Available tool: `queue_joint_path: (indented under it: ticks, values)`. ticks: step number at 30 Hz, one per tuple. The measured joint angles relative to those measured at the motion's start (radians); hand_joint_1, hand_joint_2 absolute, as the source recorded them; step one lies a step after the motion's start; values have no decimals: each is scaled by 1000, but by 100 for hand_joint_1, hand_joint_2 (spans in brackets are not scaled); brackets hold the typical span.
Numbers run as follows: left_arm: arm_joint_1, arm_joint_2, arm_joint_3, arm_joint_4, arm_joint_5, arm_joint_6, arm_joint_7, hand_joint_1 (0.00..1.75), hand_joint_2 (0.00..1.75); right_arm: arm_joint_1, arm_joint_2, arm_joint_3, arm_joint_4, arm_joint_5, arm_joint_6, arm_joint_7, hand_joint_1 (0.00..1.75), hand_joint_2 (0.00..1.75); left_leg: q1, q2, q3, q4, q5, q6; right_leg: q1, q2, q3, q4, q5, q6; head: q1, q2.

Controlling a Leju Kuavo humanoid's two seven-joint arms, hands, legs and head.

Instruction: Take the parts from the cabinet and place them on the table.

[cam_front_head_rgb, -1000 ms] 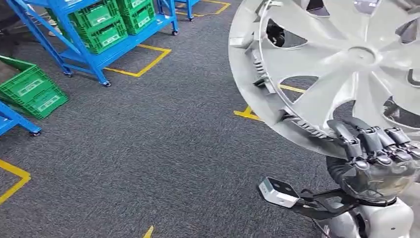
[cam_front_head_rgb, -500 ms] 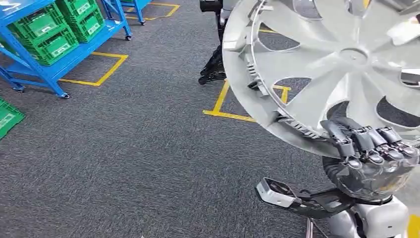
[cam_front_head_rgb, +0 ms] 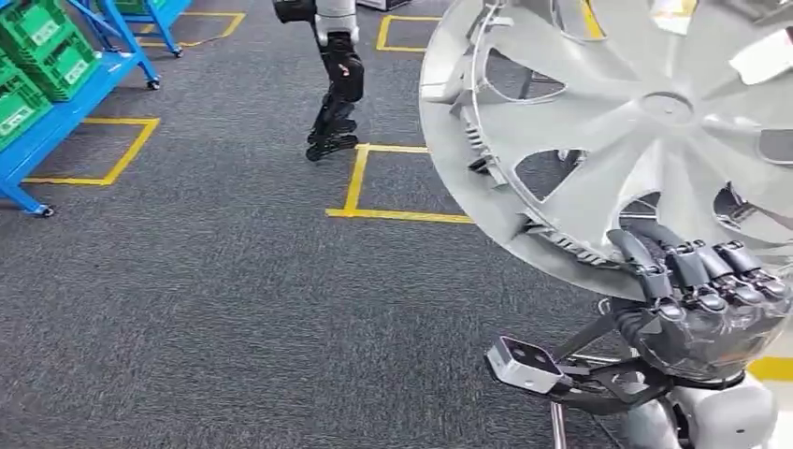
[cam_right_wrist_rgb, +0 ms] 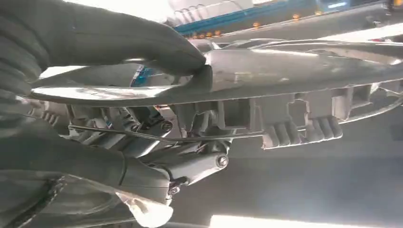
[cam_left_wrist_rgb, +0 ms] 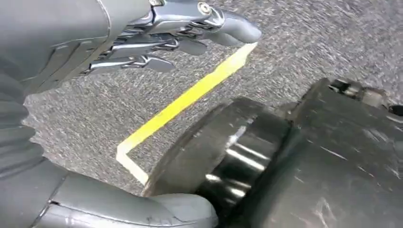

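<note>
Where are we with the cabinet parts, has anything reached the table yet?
Done: one part, a silver wheel cover, is out of the cabinet. In hand: the right hand grips its lower rim, carrying it over grey carpet; the left hand hangs free. Left: no table is in sight, so placement remains.

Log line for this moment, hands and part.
phase: carrying | right hand: grips hubcap by its rim | left hand: holds nothing, fingers apart, above carpet | table: unseen
</note>
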Motion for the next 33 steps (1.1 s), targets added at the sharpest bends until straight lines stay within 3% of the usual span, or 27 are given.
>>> queue_joint_path:
  ticks: [1,2,3,4,5,6,7,9,10,11,14,15,16,17,18,20,21,22,23,24,25,26,27,30,31,32,33]
  values:
    - [-2,1,0,0,0,0,0,0,175,2,0,0,-2,0,0,-1,175,175,4,-52,-3,21,-18,-4,0,8,3,-4,2,-2,-5,0]
    - [-2,1,0,0,1,0,0,0,175,0,0,-1,-1,0,0,-2,175,175,6,-95,-30,81,-54,-5,-2,17,2,-4,4,-6,-8,0]
    - [0,1,0,0,1,0,0,0,175,1,1,-1,-1,0,0,-4,175,175,7,-116,-68,164,-94,-6,-2,30,2,-4,3,-9,-10,0]
    - [2,1,0,0,3,0,0,0,175,3,1,-1,-1,0,0,-4,175,175,7,-124,-109,250,-128,-8,-2,43,2,-4,3,-9,-8,0]
    - [1,2,1,0,3,-1,0,0,175,4,1,-2,-1,0,0,-5,175,175,7,-126,-139,306,-139,-9,-1,57,2,-3,3,-9,-9,0]
    - [-1,2,2,0,3,-1,0,0,175,5,1,-3,-1,0,0,-6,175,175,7,-126,-145,311,-124,-10,-1,71,3,-2,3,-9,-8,0]
    - [-1,2,2,0,3,-1,0,0,175,6,1,-3,-1,0,0,-9,175,175,7,-127,-132,273,-85,-9,-2,87,4,1,3,-9,-10,0]
    - [-1,2,2,0,3,-1,1,0,175,7,1,-3,-1,0,0,-12,175,175,13,-147,-68,115,14,-7,-5,116,4,8,0,-5,-10,0]
    - [1,2,2,0,3,-1,1,0,175,7,1,-3,-1,0,0,-13,175,175,20,-202,-40,45,36,-6,-7,129,0,13,-3,-1,-9,0]
    - [2,1,2,2,3,-2,1,0,175,5,1,-3,-1,0,0,-13,175,175,25,-239,-33,21,25,-4,-1,142,-10,26,-4,3,-8,0]
    - [-3,1,3,2,3,-6,1,0,175,10,1,-6,-1,0,0,-19,175,175,13,-207,-33,20,20,10,-15,176,-26,17,7,24,-9,0]
    - [-3,-1,3,2,3,-9,1,0,175,11,1,-7,-1,0,0,-22,175,175,21,-190,-31,8,26,19,-14,189,-37,18,7,31,-8,0]
    - [-4,2,3,2,3,-9,1,0,175,14,1,-10,-1,0,0,-23,175,175,21,-173,-26,3,29,25,-10,133,-46,38,-5,32,-7,0]
    - [-2,1,3,2,3,-10,1,0,175,11,1,-10,-1,0,0,-25,175,175,19,-160,-26,2,29,33,-8,81,-72,90,-38,35,-1,0]
    - [1,1,3,2,3,-11,0,0,175,11,1,-11,-1,0,0,-27,175,175,16,-144,-26,2,29,35,-8,54,-110,169,-76,38,-2,0]
    - [5,2,3,2,3,-12,0,0,175,13,1,-15,-1,0,0,-28,175,175,13,-111,-27,3,26,37,-10,36,-183,317,-132,42,-2,0]
    - [5,2,3,2,3,-12,0,0,175,14,1,-17,-1,0,0,-28,175,175,12,-97,-26,3,25,37,-11,34,-194,337,-128,44,-1,0]
    - [5,2,3,2,3,-12,0,0,175,15,1,-21,-1,0,0,-28,175,175,12,-84,-24,3,23,36,-12,32,-180,312,-104,44,-2,0]
    - [4,2,3,2,3,-12,0,0,175,15,1,-23,-1,0,0,-28,175,175,12,-71,-21,3,20,33,-12,27,-137,237,-62,43,-1,0]
    - [4,2,3,2,3,-12,0,0,175,15,1,-23,-1,0,0,-28,175,175,12,-59,-15,3,17,30,-12,10,-81,137,-19,41,-2,0]
    - [4,1,4,2,3,-12,0,0,175,14,1,-24,-1,0,0,-28,175,175,11,-50,-9,3,13,25,-11,-27,-30,50,6,39,-1,0]
    - [5,2,3,2,3,-12,0,0,175,12,1,-24,-1,0,0,-29,175,175,3,-42,-9,5,8,17,5,-56,-8,23,-15,35,-1,0]
    - [4,2,3,2,3,-12,0,0,175,13,2,-24,-1,0,0,-29,175,175,2,-36,-9,5,7,13,1,-39,-12,22,-9,24,-5,0]
    - [0,1,3,2,3,-12,0,0,175,16,3,-30,-1,0,0,-29,175,175,3,-3,3,-1,3,-1,2,-5,-15,18,-7,8,-2,0]
    - [-2,1,3,2,3,-11,0,0,175,18,4,-30,-3,0,0,-29,175,175,8,-37,1,10,-10,-7,-4,3,-11,13,-3,1,-5,0]
    - [-2,1,3,2,3,-11,0,0,175,16,4,-31,-3,0,0,-29,175,175,10,-90,-15,49,-38,-8,-5,13,-11,12,-2,-4,-7,0]
    - [-1,1,3,2,3,-11,0,0,175,15,6,-31,-3,0,0,-29,175,175,10,-114,-48,121,-78,-9,-5,22,-11,12,-3,-8,-9,0]
